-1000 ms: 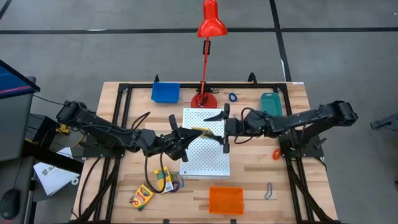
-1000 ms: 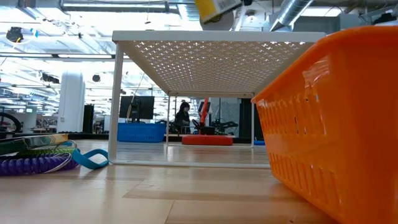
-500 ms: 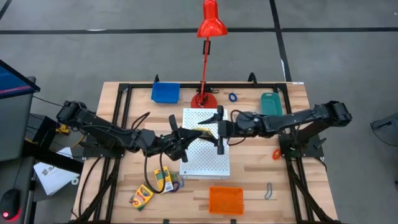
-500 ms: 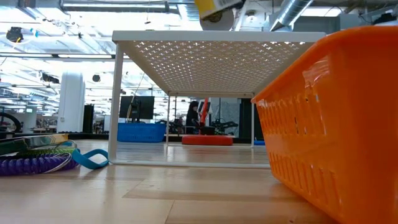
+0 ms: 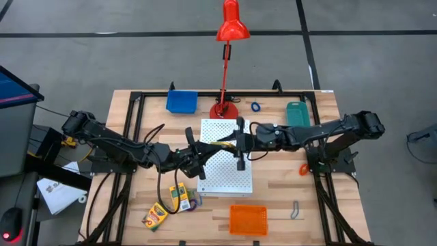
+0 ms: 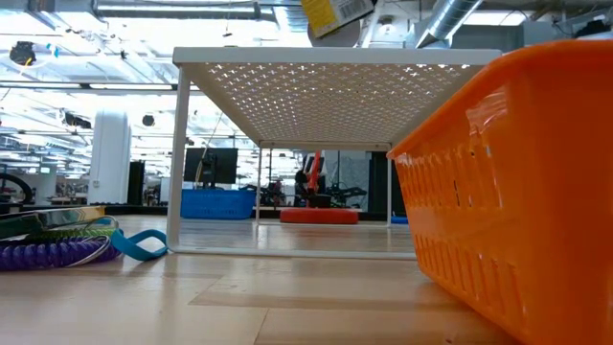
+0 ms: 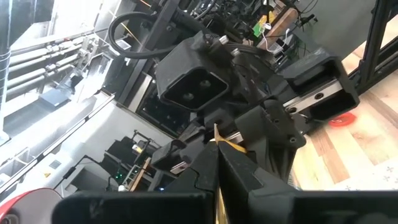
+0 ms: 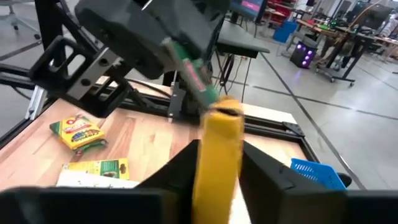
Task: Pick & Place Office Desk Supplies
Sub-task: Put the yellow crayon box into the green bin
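Midair above the white perforated board (image 5: 226,157), a yellow crayon box (image 8: 217,149) sits gripped between both arms' jaws, left gripper (image 5: 205,145) and right gripper (image 5: 237,142) each clenched on one end.

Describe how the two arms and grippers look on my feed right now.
Both arms are dark, nearly black, jointed segments with bulky rounded shoulder housings and black cables looping alongside. The left gripper and right gripper each end in two slim dark fingers on a boxy black body. No markings visible.

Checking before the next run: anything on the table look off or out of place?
One oddity: both end effectors, left and right, hold the same crayon box in the air above the white board. Nothing looks spilled or damaged.
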Motion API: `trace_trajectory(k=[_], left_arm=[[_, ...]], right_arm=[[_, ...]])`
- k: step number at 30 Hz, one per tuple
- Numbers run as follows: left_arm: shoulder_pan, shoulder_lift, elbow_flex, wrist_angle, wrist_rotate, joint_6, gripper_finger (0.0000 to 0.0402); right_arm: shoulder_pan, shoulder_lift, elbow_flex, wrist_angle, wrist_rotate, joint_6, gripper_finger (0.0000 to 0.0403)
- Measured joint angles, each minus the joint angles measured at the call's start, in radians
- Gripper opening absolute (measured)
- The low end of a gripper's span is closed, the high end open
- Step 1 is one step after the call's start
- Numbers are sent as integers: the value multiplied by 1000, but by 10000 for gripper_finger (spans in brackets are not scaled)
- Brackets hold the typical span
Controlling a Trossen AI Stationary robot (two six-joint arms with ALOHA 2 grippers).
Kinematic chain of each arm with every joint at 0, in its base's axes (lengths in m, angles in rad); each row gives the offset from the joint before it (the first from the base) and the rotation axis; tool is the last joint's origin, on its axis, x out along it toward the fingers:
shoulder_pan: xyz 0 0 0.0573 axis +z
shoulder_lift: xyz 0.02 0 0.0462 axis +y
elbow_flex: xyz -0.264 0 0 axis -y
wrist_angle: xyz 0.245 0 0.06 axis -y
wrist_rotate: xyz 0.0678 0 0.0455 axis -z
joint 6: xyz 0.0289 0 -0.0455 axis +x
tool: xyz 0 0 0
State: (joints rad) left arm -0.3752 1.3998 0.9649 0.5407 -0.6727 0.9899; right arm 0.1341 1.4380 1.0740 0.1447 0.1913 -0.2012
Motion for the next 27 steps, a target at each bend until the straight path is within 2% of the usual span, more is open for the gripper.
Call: trace_trajectory(k=[7, 14, 17, 21, 27], left_arm=[[0, 0, 0, -1, -10, 0, 0], [-10, -6, 0, -5, -23, 14, 2], [-26, -20, 0, 5, -57, 49, 11], [-52, -51, 0, 7, -102, 70, 26], [-109, -124, -10, -27, -197, 72, 44]], right_arm=[[3, -1, 0, -11, -1, -30, 28], [3, -1, 0, -11, 9, -35, 32], [3, -2, -1, -22, 42, -35, 42], [-2, -8, -2, -45, 46, -47, 34], [-12, -85, -2, -142, 124, -40, 29]])
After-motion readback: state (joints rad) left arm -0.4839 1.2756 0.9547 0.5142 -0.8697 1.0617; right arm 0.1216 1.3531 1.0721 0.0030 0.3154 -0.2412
